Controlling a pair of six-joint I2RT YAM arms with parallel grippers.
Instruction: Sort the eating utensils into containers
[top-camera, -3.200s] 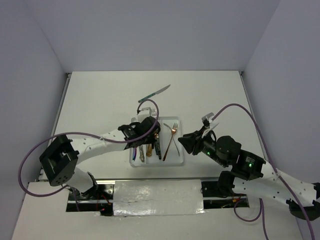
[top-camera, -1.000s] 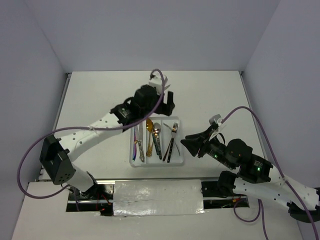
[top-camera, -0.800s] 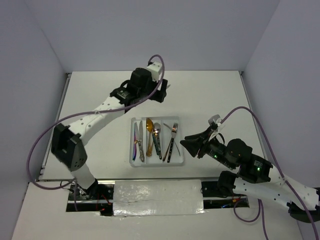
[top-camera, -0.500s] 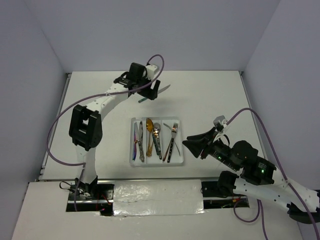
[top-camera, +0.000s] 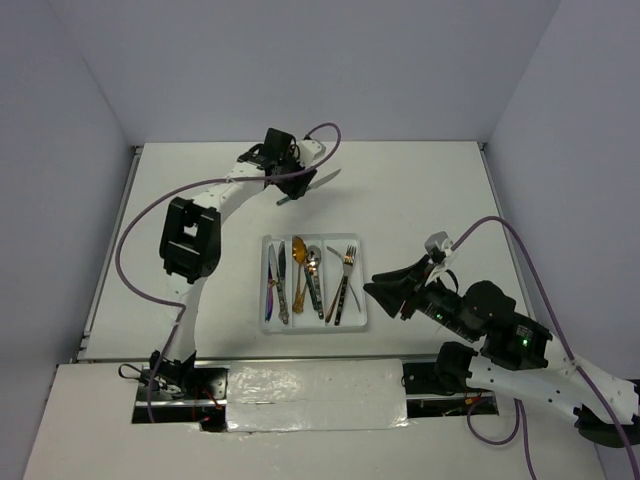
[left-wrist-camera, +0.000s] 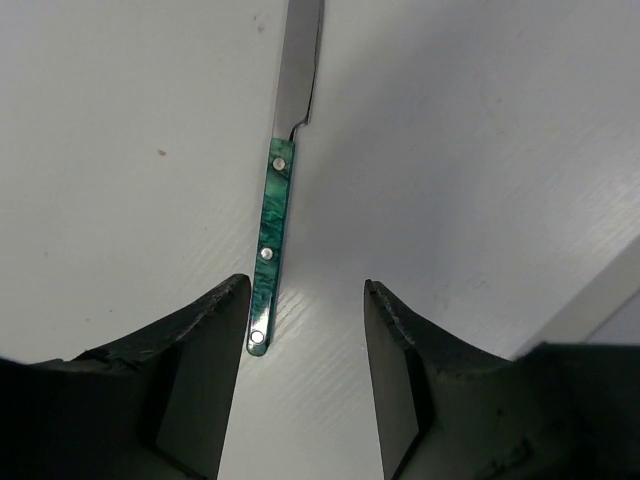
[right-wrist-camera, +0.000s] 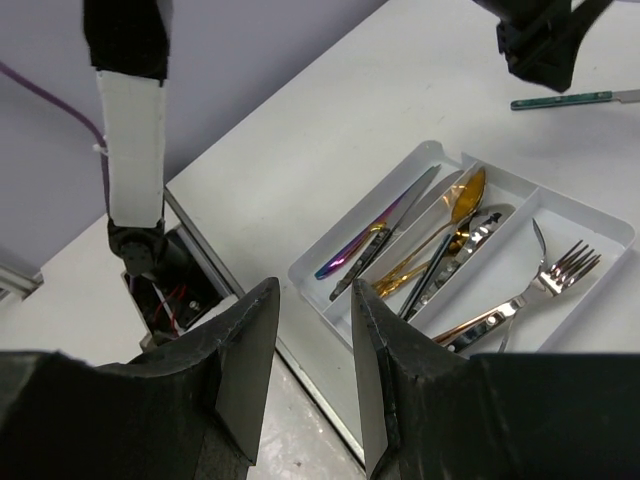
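Note:
A teal-handled knife (top-camera: 326, 179) lies on the far table, away from the tray. My left gripper (top-camera: 297, 183) hovers over its handle, open and empty. In the left wrist view the teal handle (left-wrist-camera: 268, 250) runs up from beside my left finger (left-wrist-camera: 215, 340), and the gripper (left-wrist-camera: 305, 330) is not touching it. The white tray (top-camera: 364, 320) holds a purple knife (top-camera: 270, 290), a gold spoon (top-camera: 298, 255), a copper fork (top-camera: 345, 275) and several more utensils in three compartments. My right gripper (top-camera: 372, 288) is open and empty just right of the tray.
The right wrist view shows its gripper (right-wrist-camera: 312, 330) above the tray's near corner (right-wrist-camera: 424, 150), with the teal knife (right-wrist-camera: 560, 100) and the left gripper (right-wrist-camera: 540, 40) at the upper right. A taped strip (top-camera: 315, 395) and the arm bases line the near edge.
My left arm has swung from over the tray out to the far table and settled over the teal-handled knife. The right arm has drawn back slightly.

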